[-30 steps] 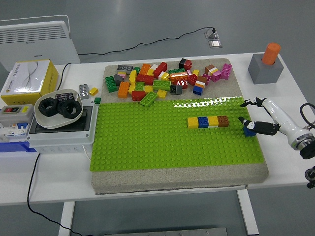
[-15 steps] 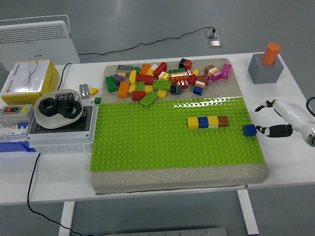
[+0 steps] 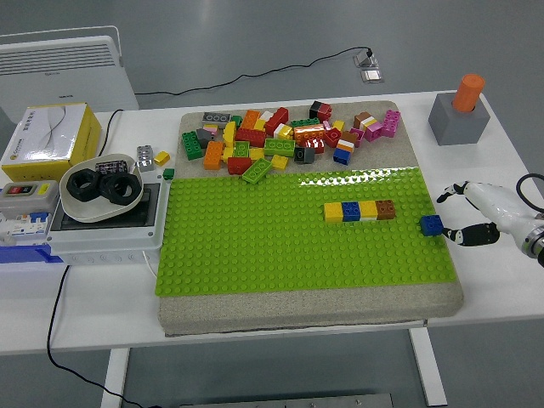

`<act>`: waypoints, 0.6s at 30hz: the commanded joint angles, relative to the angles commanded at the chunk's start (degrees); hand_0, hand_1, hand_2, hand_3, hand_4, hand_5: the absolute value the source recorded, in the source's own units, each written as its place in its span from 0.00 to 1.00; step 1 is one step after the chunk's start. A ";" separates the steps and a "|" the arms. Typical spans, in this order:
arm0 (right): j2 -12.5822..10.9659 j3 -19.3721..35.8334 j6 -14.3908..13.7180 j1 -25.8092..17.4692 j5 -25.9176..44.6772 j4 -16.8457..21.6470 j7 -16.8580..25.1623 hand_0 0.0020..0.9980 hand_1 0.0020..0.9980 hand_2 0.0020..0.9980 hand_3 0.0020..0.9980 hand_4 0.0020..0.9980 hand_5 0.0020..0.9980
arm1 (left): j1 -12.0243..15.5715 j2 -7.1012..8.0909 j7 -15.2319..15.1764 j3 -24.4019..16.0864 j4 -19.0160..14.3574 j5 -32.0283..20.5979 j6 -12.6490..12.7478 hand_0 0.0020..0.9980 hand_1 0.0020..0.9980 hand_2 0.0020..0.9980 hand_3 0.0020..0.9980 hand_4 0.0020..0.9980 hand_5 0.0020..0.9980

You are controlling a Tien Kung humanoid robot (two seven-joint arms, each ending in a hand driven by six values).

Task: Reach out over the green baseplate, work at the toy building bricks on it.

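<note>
Right robot hand (image 3: 476, 212), fingers spread, beside blue brick (image 3: 431, 225) on green baseplate (image 3: 280, 246).

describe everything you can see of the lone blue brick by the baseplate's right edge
The blue brick is a small, glossy plastic block with studs on top, sitting upright at the right edge of the green baseplate, right of the four-brick row and apart from it. The right robot hand is open just beside it, not holding it.

White-shelled robot hand (image 3: 476, 212) with black fingers, black cable.
</note>
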 joint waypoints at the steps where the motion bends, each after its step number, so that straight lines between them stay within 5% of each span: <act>1: 0.05 -0.09 0.01 0.03 0.16 -0.03 0.01 0.87 0.87 0.87 0.72 0.75 0.13 | -0.02 0.05 -0.04 0.13 0.00 -0.13 -0.07 0.64 0.46 0.62 0.76 0.96 1.00; 10: 0.38 -0.79 -0.26 0.23 2.01 -0.77 0.38 0.87 0.87 0.86 0.72 0.75 0.13 | -0.29 0.38 -0.58 0.95 0.00 -0.96 -0.33 0.65 0.46 0.61 0.75 0.96 1.00; 18: 1.64 0.63 -3.88 -1.10 6.42 -1.44 4.02 0.84 0.81 0.80 0.67 0.74 0.17 | -0.46 0.42 -0.88 1.47 0.00 -1.56 -0.44 0.65 0.46 0.61 0.75 0.96 1.00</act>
